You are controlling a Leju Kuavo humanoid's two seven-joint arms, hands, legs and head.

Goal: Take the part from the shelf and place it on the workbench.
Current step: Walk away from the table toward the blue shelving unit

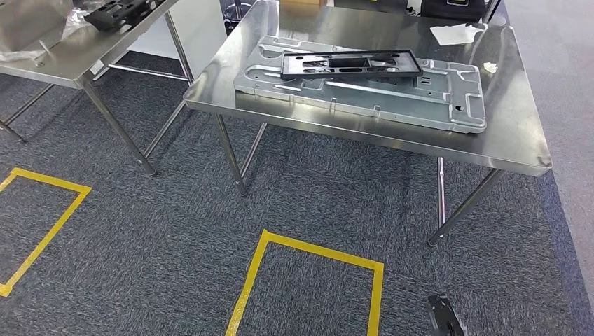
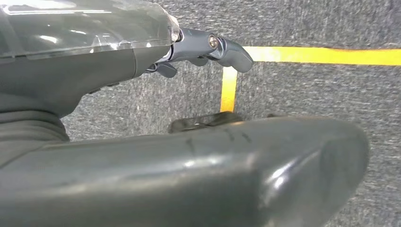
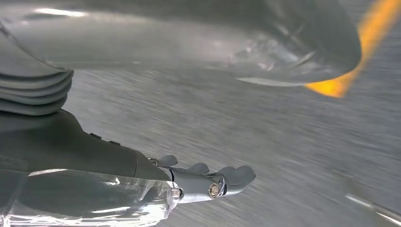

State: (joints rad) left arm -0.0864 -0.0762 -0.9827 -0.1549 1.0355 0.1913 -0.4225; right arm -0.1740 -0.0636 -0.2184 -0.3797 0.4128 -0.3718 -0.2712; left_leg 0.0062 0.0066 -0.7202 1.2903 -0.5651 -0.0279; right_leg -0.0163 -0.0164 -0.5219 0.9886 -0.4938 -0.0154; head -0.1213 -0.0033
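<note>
A black rectangular frame part [image 1: 301, 66] lies flat on a large silver stamped plate [image 1: 392, 98] on the steel workbench [image 1: 518, 133] ahead of me. In the left wrist view my left hand [image 2: 94, 71] hangs over grey carpet, its fingers [image 2: 222, 49] stretched out apart from the thick thumb [image 2: 236, 170], with nothing in them. My right hand [image 3: 118, 165] also hangs above the floor, and its fingers [image 3: 227, 177] are extended and hold nothing. That view is motion-blurred.
A second steel table [image 1: 63, 52] stands at the left with another black part [image 1: 119, 12] and a plastic-wrapped item on it. Yellow tape squares [image 1: 315, 252] mark the carpet. White paper [image 1: 455, 31] lies at the workbench's far side.
</note>
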